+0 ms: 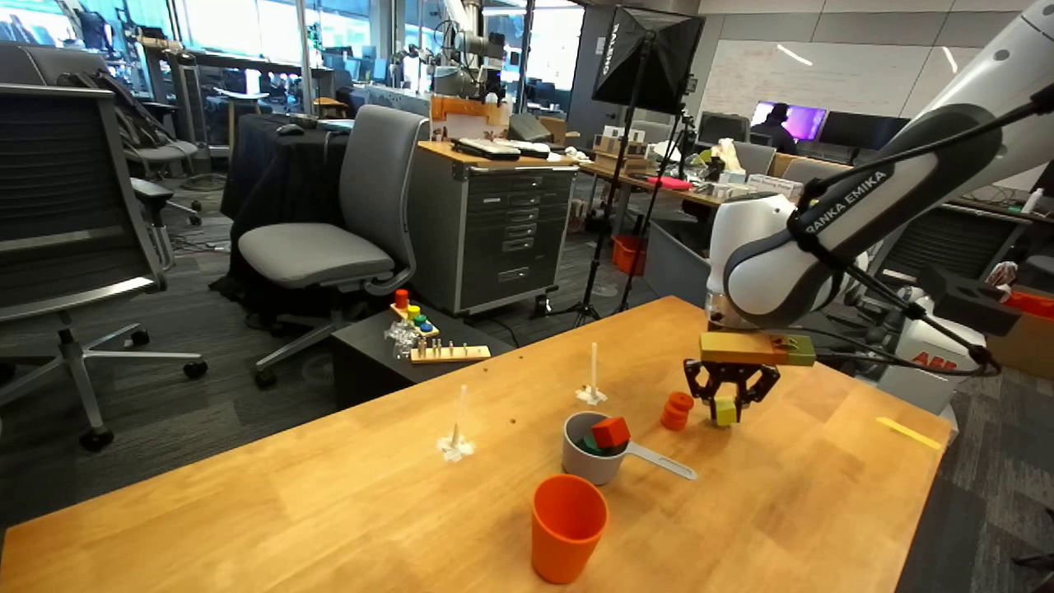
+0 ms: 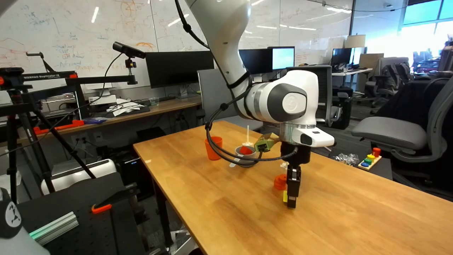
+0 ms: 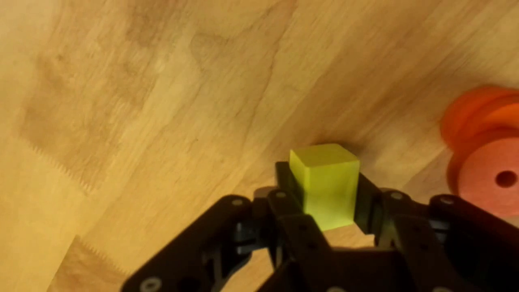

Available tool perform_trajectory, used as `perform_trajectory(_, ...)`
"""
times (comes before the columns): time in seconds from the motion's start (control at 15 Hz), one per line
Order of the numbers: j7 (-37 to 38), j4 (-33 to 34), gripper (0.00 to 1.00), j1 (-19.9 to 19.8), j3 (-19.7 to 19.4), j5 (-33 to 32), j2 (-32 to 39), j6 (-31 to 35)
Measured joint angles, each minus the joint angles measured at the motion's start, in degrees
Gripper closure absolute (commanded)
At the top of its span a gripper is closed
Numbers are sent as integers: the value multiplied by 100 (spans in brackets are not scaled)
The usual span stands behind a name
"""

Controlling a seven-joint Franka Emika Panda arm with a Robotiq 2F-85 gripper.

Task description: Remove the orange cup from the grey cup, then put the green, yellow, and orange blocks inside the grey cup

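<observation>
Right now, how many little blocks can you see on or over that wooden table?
3. The yellow block is in the gripper; the orange block and, partly hidden, the green block are in the grey cup. More could be hidden inside the cup.

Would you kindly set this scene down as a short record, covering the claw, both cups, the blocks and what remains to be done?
Claw: closed on the yellow block
Yellow block clear of the table: cannot tell
Orange cup: upright on the table, apart from the grey cup
Grey cup contents: orange block on top, green block below it
Beside the claw: orange ringed piece
Remaining: yellow block into the grey cup
</observation>
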Motion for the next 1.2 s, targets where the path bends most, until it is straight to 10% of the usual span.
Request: perform_trajectory(1.2, 736, -632, 89, 854, 399, -529, -1694, -23)
